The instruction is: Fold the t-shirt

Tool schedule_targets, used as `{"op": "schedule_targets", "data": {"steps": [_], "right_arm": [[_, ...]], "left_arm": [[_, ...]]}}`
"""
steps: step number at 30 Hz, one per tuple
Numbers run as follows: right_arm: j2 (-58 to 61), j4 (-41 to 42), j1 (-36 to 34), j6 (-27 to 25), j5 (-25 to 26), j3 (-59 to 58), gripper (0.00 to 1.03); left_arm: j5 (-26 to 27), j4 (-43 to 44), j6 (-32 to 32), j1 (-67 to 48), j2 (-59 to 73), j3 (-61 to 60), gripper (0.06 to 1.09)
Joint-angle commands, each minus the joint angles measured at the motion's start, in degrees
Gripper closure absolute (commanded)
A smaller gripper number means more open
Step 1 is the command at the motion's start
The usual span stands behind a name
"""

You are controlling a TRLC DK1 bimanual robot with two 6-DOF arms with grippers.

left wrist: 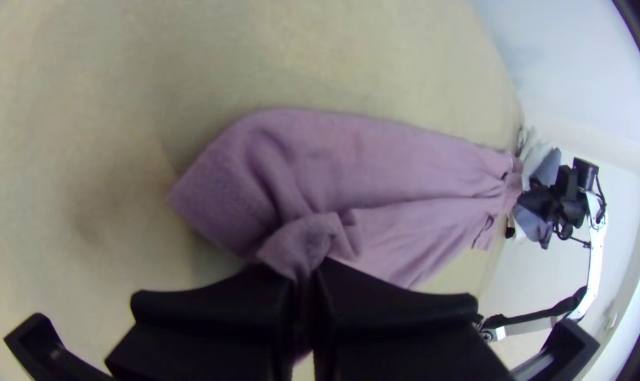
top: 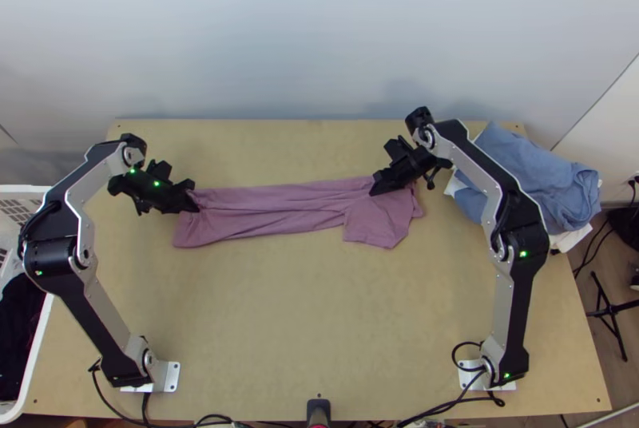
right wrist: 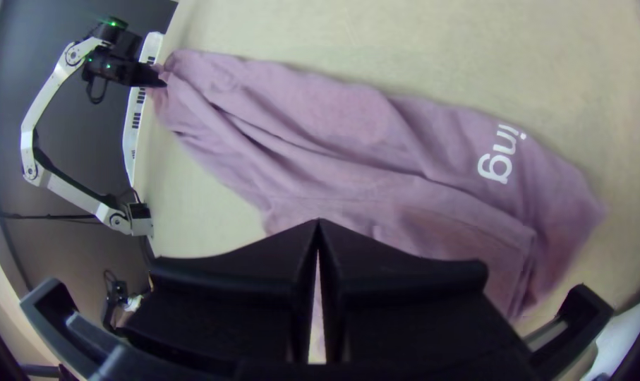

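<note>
The mauve t-shirt lies as a long, narrow folded strip across the table, with a sleeve-like part spread at its right end. My left gripper is at the strip's left end. In the left wrist view, my left gripper is shut on a bunched bit of the t-shirt. Above the right part stands my right gripper. In the right wrist view, my right gripper has its fingertips together over the t-shirt, whose white lettering shows; no pinched cloth can be made out between them.
A pile of blue and white cloth sits at the table's far right corner, behind the right arm. A white basket with dark cloth stands at the left edge. Bare wooden table spreads between the strip and the near edge.
</note>
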Motion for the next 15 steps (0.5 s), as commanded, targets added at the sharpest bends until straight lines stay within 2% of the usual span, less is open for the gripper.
{"op": "schedule_targets", "data": {"steps": [1, 10, 15], "right_arm": [[-3.99, -1.46, -0.01, 0.03, -0.5, -1.5, 1.0], [-6.89, -1.46, -2.3, -0.32, -0.85, -4.4, 1.0], [-10.05, -1.55, -3.27, 0.38, -0.85, -5.37, 1.0]], "left_arm": [[0.55, -2.93, 3.77, 3.96, -2.96, -2.22, 1.04], [-1.39, -7.14, 11.15, 14.59, -5.07, -2.13, 1.04], [-1.39, -10.31, 11.07, 14.59, -6.92, -0.72, 1.04]]}}
